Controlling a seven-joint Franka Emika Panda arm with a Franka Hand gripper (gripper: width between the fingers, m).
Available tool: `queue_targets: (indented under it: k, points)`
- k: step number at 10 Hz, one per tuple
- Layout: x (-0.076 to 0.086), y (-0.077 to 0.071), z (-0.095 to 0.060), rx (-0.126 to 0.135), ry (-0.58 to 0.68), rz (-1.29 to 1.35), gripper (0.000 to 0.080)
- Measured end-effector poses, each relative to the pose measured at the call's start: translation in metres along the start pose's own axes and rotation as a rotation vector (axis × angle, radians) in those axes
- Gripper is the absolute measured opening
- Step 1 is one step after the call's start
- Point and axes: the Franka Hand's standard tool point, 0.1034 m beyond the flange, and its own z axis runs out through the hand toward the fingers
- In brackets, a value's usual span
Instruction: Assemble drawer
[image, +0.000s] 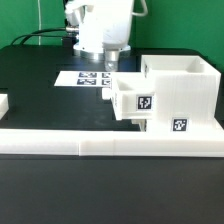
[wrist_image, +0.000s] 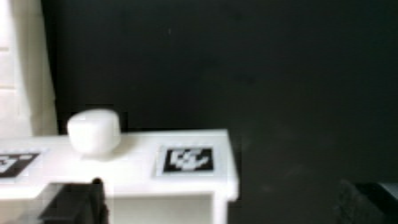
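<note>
The drawer box (image: 180, 95) sits on the black table (image: 40, 90) toward the exterior view's right, against the white rail (image: 60, 140) that runs across the table; it is a white open-topped housing with marker tags on its faces. A smaller white drawer (image: 135, 102) is part-way inside it, still jutting out toward the exterior view's left, so the sliding-in looks begun but not finished. In the wrist view a round white knob (wrist_image: 93, 131) stands on the drawer's tagged front, so that part appears already fitted. By this judgement, what remains is pushing the drawer fully home. The gripper (image: 107, 72) hangs just above and behind the protruding drawer, its fingers spread wide and holding nothing. The marker board (image: 85, 77) lies flat behind it, partly hidden.
</note>
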Motion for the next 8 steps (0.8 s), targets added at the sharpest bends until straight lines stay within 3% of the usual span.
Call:
queue_targets:
  k: [1, 4, 6, 8]
  points:
    - [-0.012, -0.004, -0.004, 0.003, -0.002, -0.002, 0.0648]
    - [-0.022, -0.006, 0.002, 0.011, 0.027, -0.014, 0.0648]
    - [-0.038, -0.006, 0.02, 0.022, 0.128, -0.012, 0.0648]
    - [-0.04, 0.003, 0.033, 0.032, 0.184, -0.002, 0.0648]
